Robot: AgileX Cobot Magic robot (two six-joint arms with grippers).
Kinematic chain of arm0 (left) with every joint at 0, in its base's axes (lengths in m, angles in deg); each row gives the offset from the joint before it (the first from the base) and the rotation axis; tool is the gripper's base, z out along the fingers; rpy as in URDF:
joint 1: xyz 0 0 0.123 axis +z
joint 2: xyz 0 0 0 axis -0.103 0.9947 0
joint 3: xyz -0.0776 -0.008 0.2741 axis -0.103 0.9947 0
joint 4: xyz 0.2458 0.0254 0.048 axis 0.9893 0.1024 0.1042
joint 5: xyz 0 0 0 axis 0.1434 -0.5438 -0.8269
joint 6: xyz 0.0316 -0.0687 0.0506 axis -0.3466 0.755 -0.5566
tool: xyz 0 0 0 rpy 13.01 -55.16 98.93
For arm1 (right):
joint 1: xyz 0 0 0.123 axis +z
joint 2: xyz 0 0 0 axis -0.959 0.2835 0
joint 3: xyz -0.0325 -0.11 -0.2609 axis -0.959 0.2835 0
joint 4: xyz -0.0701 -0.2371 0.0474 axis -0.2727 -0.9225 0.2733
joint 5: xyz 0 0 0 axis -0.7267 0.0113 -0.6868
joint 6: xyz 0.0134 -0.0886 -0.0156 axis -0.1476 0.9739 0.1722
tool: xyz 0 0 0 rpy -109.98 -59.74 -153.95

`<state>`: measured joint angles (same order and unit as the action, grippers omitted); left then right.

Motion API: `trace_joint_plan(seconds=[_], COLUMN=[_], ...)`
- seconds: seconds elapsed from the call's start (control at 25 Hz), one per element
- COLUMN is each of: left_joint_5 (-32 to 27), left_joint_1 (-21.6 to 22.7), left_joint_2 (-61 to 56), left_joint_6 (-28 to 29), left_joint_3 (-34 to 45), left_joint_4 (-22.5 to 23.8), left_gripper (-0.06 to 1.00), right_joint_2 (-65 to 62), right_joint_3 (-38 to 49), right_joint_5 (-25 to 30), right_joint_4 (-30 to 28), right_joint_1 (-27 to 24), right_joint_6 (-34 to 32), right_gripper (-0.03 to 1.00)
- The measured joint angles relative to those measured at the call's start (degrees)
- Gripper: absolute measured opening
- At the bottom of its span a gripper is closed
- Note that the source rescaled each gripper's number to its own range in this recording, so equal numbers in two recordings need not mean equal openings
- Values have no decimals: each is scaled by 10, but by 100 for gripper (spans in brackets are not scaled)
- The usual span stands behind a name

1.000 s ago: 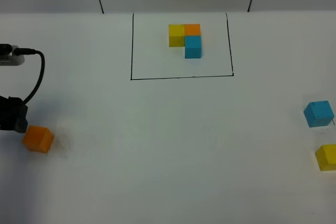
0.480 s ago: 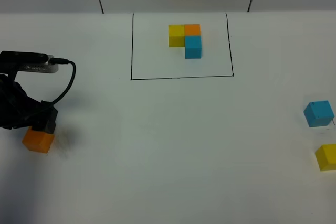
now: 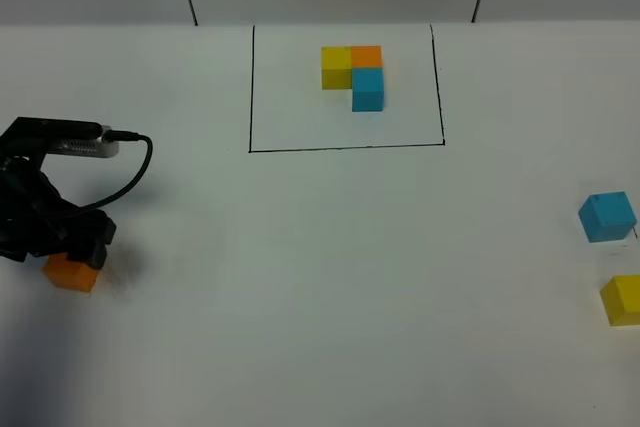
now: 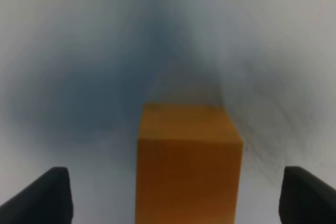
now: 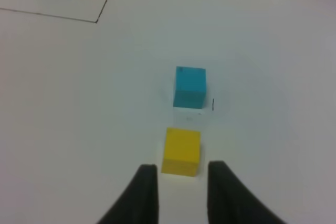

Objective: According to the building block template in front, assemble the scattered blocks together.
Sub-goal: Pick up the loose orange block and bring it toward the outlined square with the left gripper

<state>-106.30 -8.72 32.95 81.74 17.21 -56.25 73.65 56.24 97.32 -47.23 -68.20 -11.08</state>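
- Exterior high view: the left gripper [image 3: 72, 247] hangs directly over the orange cube [image 3: 70, 273] at the left side of the table [image 3: 320, 277]. The cube rests on the surface, well apart from the template [image 3: 352, 75] inside its black outline [image 3: 345, 147]. The jaw opening cannot be read from this view. The blue cube [image 3: 607, 216] and yellow cube [image 3: 622, 299] lie at the far right edge, near each other but not touching.
- Left wrist view: the left gripper [image 4: 177, 196] is spread wide with nothing held, one fingertip on each side of the orange cube [image 4: 189, 166] with clear gaps. The cube sits slightly off-centre, nearer one finger. Recommendation: centre the cube between the fingers, square the pads to two flat faces, go low enough to grip mid-height, then close evenly. Closing off-centre would likely skid or twist the cube.
- Right wrist view: the right gripper [image 5: 181, 174] is empty, with fingers parted to about a cube's width. The yellow cube [image 5: 181, 150] is just beyond its tips and the blue cube [image 5: 189, 86] is next beyond that. No action needed from it for this step.
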Motion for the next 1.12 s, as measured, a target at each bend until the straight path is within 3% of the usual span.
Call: trace_joint_plan(seconds=[0.2, 0.28, 0.36, 0.44, 0.48, 0.64, 0.8, 1.0, 1.12], left_joint_5=[13, 19, 23, 26, 27, 25, 14, -20, -61], left_joint_1=[0, 0, 0, -1, 0, -10, -69, -188, -253], left_joint_2=[25, 28, 29, 29, 29, 29, 18, 20, 44], left_joint_6=[1, 1, 0, -1, -3, -52, -158, -333, -408], left_joint_3=[0, 0, 0, 0, 0, -6, -54, -135, -198], left_joint_4=[0, 3, 15, 36, 50, 98, 98, 32, -12], left_gripper=[68, 62, 42, 4, 0, 0, 0, 0, 0], right_joint_2=[0, 0, 0, 0, 0, 0, 0, 0, 0], right_joint_3=[0, 0, 0, 0, 0, 0, 0, 0, 0], right_joint_5=[0, 0, 0, 0, 0, 0, 0, 0, 0], right_joint_4=[0, 0, 0, 0, 0, 0, 0, 0, 0], right_joint_1=[0, 0, 0, 0, 0, 0, 0, 0, 0], right_joint_6=[0, 0, 0, 0, 0, 0, 0, 0, 0], right_gripper=[0, 0, 0, 0, 0, 0, 0, 0, 0])
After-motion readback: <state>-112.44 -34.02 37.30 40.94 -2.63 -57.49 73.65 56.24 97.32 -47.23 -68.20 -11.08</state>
